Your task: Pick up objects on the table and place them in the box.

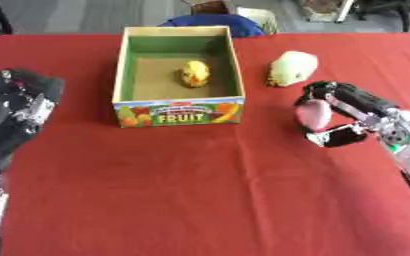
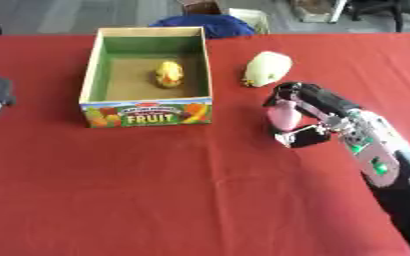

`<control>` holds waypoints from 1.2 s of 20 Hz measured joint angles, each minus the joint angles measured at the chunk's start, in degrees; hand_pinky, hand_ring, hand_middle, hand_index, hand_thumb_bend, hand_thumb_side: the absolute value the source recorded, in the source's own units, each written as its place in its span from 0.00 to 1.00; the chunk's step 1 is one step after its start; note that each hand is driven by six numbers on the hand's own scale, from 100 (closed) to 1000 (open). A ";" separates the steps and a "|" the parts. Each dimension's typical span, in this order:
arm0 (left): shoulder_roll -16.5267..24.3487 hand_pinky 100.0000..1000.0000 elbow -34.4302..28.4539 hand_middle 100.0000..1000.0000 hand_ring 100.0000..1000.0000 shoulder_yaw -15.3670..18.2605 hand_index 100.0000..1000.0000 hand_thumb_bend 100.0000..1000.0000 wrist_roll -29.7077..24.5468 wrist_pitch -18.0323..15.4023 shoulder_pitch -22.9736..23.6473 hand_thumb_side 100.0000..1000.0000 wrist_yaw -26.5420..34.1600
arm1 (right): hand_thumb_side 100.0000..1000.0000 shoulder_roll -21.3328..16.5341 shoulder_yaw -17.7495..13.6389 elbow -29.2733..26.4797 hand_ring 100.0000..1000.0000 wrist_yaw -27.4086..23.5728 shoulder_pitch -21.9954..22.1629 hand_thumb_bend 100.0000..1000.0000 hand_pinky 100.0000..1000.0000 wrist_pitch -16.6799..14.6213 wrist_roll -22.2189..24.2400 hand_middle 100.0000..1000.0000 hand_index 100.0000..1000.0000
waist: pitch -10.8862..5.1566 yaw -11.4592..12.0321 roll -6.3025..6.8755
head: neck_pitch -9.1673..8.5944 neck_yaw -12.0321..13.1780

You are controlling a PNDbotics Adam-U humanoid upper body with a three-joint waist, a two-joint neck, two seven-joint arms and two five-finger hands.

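Observation:
An open cardboard box (image 1: 179,112) with a "FRUIT" label stands at the back middle of the red table, and a yellow object (image 1: 195,73) lies inside it. To its right on the cloth rests a pale green object (image 1: 292,68). My right hand (image 1: 347,114) reaches in from the right, its fingers and thumb curled round a pink object (image 1: 313,114) just right of the box's front corner. My left hand (image 1: 16,107) shows at the left edge, fingers relaxed, holding nothing.
The red tablecloth (image 1: 200,190) spreads wide in front of the box. Beyond the far edge stands a blue chair back (image 1: 213,21) and other furniture on a grey floor.

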 measured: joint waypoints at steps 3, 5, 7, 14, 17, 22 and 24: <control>0.00 0.54 0.00 0.46 0.47 0.00 0.52 0.45 0.00 0.00 0.00 0.28 0.00 | 0.03 0.01 -0.42 1.11 0.88 2.09 -0.14 0.22 0.70 0.83 -1.61 0.64 0.75 | 0.00 0.03 -0.01 | 0.00 0.00; 0.00 0.54 0.00 0.46 0.47 0.00 0.51 0.45 0.01 -0.01 0.00 0.28 -0.01 | 0.02 0.01 -0.67 1.81 0.88 3.55 -0.27 0.23 0.70 1.06 -2.51 0.65 0.75 | 0.00 0.07 -0.03 | 0.00 0.00; 0.00 0.54 0.00 0.46 0.47 0.00 0.52 0.45 0.02 -0.02 0.00 0.28 -0.02 | 0.02 0.03 -0.72 2.41 0.87 5.02 -0.32 0.24 0.70 1.13 -3.21 0.65 0.76 | 0.00 0.14 -0.04 | 0.00 0.00; 0.00 0.54 0.00 0.46 0.47 0.00 0.52 0.45 0.05 -0.05 0.00 0.28 -0.15 | 0.00 0.07 -1.19 4.61 0.86 10.60 -0.52 0.26 0.70 1.03 -4.43 0.68 0.77 | 0.00 0.17 -0.07 | 0.00 0.00; 0.00 0.54 0.00 0.46 0.47 0.00 0.52 0.45 0.06 -0.05 0.00 0.28 -0.22 | 0.00 0.25 -1.38 5.59 0.85 12.60 -0.56 0.24 0.70 0.99 -4.42 0.64 0.75 | -0.01 0.17 -0.15 | 0.00 0.00; 0.00 0.54 0.00 0.46 0.47 0.00 0.52 0.45 0.06 -0.05 0.00 0.28 -0.23 | 0.00 0.48 -1.70 6.00 0.80 15.10 -1.06 0.16 0.68 0.55 -4.21 0.44 0.57 | -0.14 0.16 -0.17 | 0.00 0.00; 0.00 0.54 0.00 0.46 0.47 0.00 0.52 0.45 0.06 -0.05 0.00 0.28 -0.23 | 0.00 0.49 -1.75 5.99 0.78 15.77 -1.11 0.10 0.66 0.23 -4.63 0.35 0.46 | -0.16 0.15 -0.17 | 0.00 0.00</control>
